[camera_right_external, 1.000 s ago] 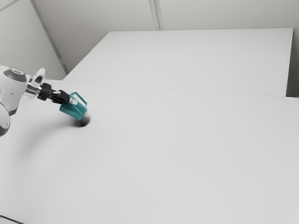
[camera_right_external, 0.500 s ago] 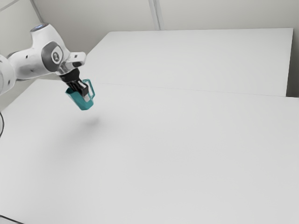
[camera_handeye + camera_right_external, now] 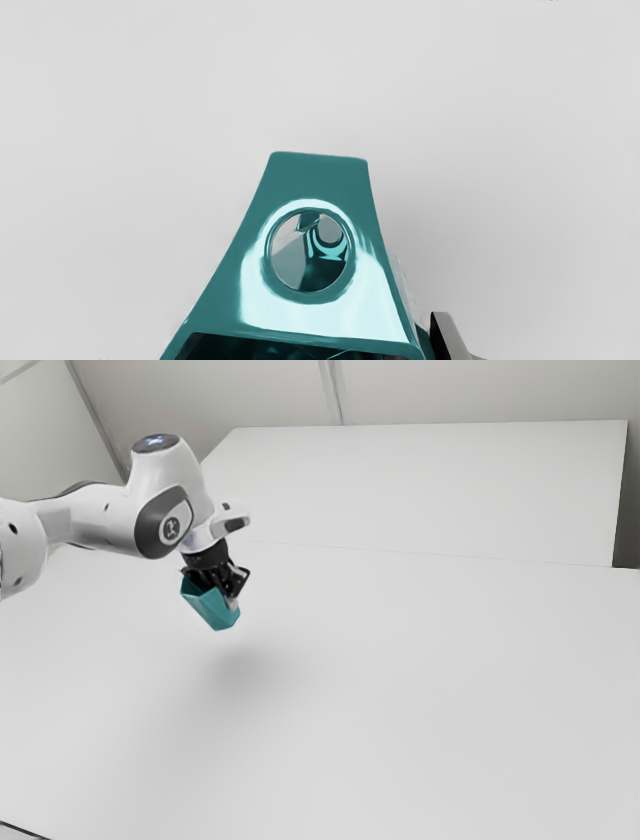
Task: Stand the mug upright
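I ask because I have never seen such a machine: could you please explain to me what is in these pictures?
The machine is a white robot arm that ends in a black gripper with two fingers. The exterior view is taken from beside the arm, which comes in from that view's left. The wrist view comes from a camera on the arm's hand, so it shows the mug from close by. The gripper holds this teal mug, tilted, in the air above the pale table. The soft dark patch on the table below seems to be a shadow of the mug and arm.
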You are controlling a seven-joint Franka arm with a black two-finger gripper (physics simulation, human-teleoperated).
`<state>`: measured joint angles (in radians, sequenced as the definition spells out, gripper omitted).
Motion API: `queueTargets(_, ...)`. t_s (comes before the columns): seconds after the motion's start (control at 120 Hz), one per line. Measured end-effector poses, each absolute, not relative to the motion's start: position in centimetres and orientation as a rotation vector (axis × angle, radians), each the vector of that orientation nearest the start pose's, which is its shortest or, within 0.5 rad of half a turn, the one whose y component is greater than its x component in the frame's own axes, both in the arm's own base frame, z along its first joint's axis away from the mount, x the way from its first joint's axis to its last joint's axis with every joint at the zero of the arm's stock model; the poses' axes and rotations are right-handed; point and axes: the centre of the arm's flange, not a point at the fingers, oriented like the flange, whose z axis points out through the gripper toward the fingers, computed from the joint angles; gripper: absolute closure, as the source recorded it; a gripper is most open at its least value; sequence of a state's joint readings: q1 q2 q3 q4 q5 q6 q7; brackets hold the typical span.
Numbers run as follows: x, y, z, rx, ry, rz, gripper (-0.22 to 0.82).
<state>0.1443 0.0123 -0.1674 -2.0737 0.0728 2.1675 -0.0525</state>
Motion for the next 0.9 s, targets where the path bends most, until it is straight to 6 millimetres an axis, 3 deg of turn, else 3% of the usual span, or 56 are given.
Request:
queueTargets(0.167, 55.1, -5.6, 41.3, -3.090, -0.100, -0.113, 0.78)
queueTargets(0.258, 55.0, -7.1, 40.1, -3.093, -0.171, -0.096, 0.78)
queueTargets(0.317, 55.2, -6.7, 39.1, -3.091, -0.246, -0.078, 0.78)
queueTargets(0.475, 56.0, -2.8, 37.1, -3.066, -0.509, -0.046, 0.78)
queueTargets(0.65, 56.2, -4.6, 35.7, -3.059, -0.593, -0.037, 0.78)
queueTargets(0.9, 56.7, -4.6, 33.7, -3.039, -0.730, -0.020, 0.78)
